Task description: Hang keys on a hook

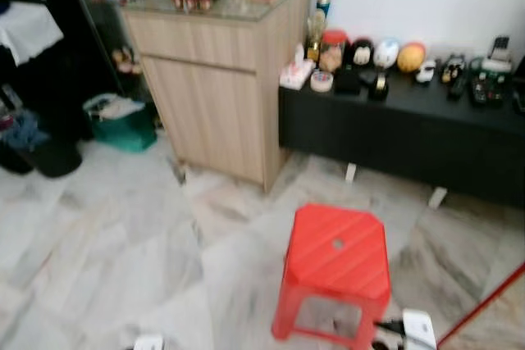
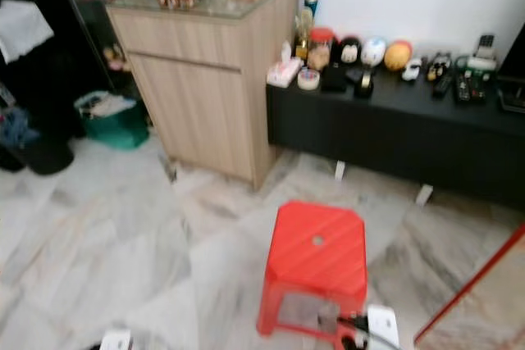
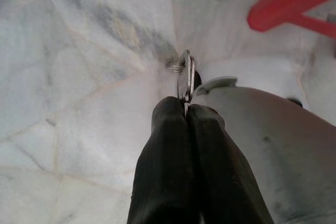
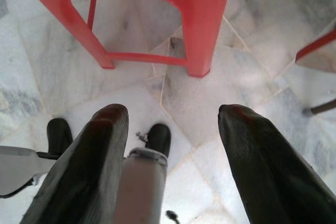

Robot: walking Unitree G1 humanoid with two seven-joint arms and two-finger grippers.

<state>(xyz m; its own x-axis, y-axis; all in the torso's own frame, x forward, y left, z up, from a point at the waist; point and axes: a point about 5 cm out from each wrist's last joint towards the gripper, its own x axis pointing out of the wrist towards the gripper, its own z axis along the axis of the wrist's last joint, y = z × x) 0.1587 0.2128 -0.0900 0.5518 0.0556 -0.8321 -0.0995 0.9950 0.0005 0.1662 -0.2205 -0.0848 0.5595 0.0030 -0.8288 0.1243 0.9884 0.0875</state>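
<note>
Left gripper (image 3: 185,109) hangs low over the marble floor (image 1: 107,235), fingers clenched on the keys (image 3: 186,77), whose metal ring pokes out past the tips. Right gripper (image 4: 173,124) hangs beside the near side of the red stool (image 1: 338,272), fingers spread wide, holding nothing. Wooden cabinet (image 1: 213,79) far left; black bench (image 1: 410,133) far right.

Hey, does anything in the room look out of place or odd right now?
Only the red stool, standing alone on the open marble floor. The left hand pinches a key ring; the right hand is open.
</note>
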